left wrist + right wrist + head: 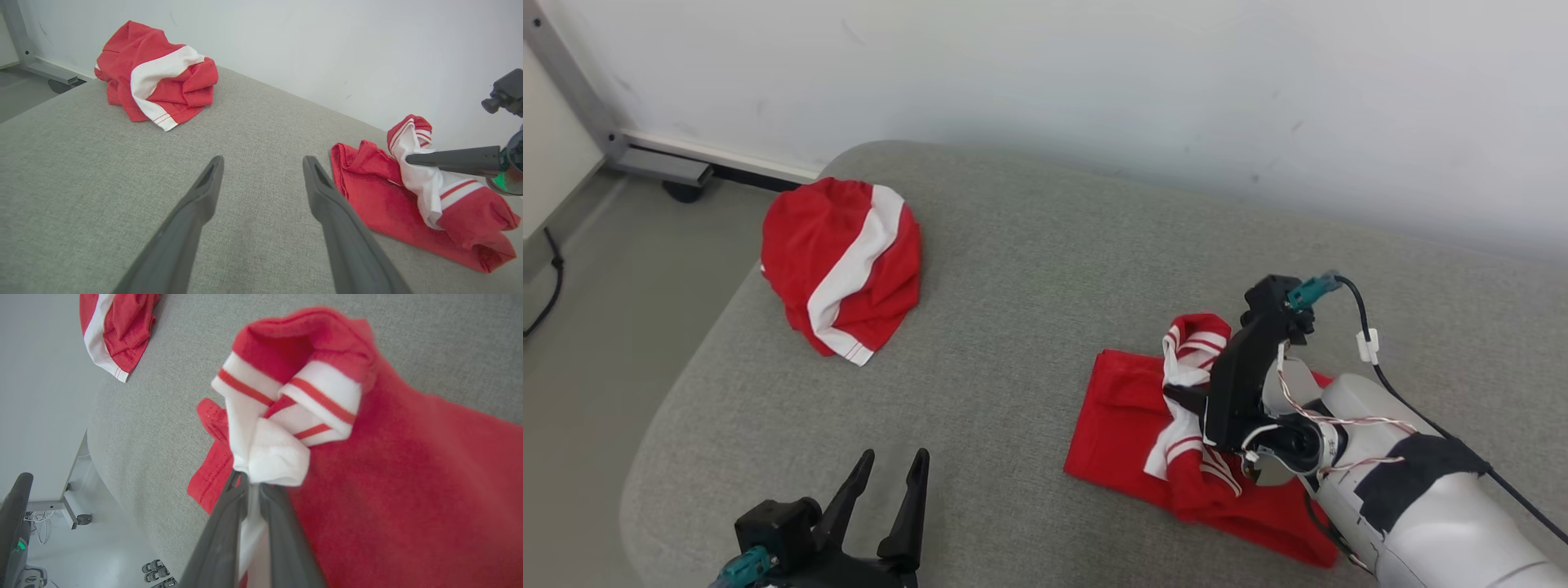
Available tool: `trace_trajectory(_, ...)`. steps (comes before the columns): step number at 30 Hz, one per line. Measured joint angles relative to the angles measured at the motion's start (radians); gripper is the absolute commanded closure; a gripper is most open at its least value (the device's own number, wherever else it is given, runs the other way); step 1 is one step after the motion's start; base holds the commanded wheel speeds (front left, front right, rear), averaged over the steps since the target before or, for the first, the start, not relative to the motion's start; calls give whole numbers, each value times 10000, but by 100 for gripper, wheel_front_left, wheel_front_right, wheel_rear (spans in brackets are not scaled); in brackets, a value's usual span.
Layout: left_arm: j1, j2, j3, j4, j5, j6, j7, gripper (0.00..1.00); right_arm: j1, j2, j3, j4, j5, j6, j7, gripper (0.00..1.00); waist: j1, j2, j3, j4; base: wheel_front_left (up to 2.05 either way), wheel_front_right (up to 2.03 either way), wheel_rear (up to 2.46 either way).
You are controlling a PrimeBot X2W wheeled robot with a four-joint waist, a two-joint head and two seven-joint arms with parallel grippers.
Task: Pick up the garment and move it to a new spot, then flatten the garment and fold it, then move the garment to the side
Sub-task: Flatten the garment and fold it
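Over at the lower right of the head view, the right gripper [1176, 394] has its jaws pinched tight on the white striped band of the garment [1123, 416], holding that fold up off the red cloth. The rest lies flat on the grey cushion [1029, 278]. At the lower left, the left gripper [894, 457] hovers with fingers spread wide, holding nothing. A second red-and-white garment [841, 261] sits crumpled at the upper left.

Our arms, as we see them
Left gripper [894, 454] with dark tapered fingers [188, 228]; pale right forearm [1462, 539], black wrap [1413, 474], teal plug [1311, 290], red-white wires [1331, 419].
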Motion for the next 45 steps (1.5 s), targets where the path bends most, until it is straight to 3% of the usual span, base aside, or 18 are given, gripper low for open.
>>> trace_trajectory(12, -224, -221, -38, 228, 190, -169, 0, 0, -368, 311, 94, 842, -253, -82, -293, 100, 0, 0, 85, 450, 0, 0, 0)
trace_trajectory(13, -224, -221, -36, 240, 190, -169, 0, 0, -403, 336, 92, 917, -255, -82, -347, 77, 0, 0, 80, 457, 0, 0, 0)
trace_trajectory(15, -222, -222, -10, 270, 190, -169, 0, 0, -501, 372, 82, 1001, -253, -65, -380, 0, 0, 0, 67, 461, 0, 0, 0)
trace_trajectory(26, -64, -117, 242, 374, 203, -163, 0, 0, -700, 332, -52, 978, -253, 380, -1053, 0, 0, 0, -186, -18, 0, 0, 0)
trace_trajectory(40, 476, 230, 500, -96, 575, 58, 0, 0, 477, -1384, 573, -6, -1691, 491, -2428, 0, 0, 0, -324, -1123, 0, 0, 0)
trace_trajectory(45, 474, 372, 569, -211, 894, 221, 0, 0, 1183, -1770, 629, -261, -1873, 345, -2853, 0, 0, 0, -305, -1273, 0, 0, 0)
